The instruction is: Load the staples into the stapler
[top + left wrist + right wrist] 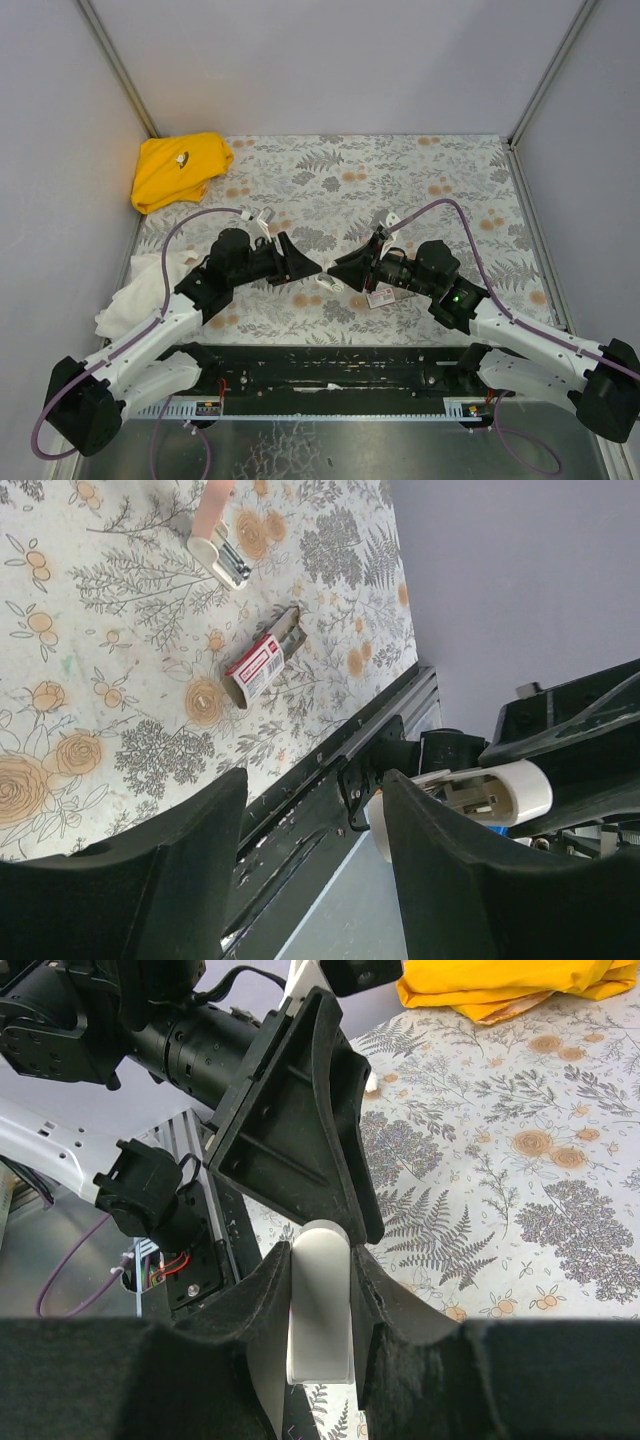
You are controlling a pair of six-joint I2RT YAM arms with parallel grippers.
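The stapler (pixel 215 550), tiny and white, is held up off the table in the right pincer; the staples cannot be made out, only their red-and-white box (pixel 255 667) nearby, its grey tray (pixel 291 630) slid partly out

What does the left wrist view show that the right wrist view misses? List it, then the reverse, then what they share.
Only the left wrist: the pink-and-white thing lying on the table, and the red-and-white staple box with a grey tray sticking out of one end.
Only the right wrist: the yellow cloth bunched on the table.
Both: the floral table cover, the left pincer open with nothing between its fingers, and the right pincer shut on the white stapler.
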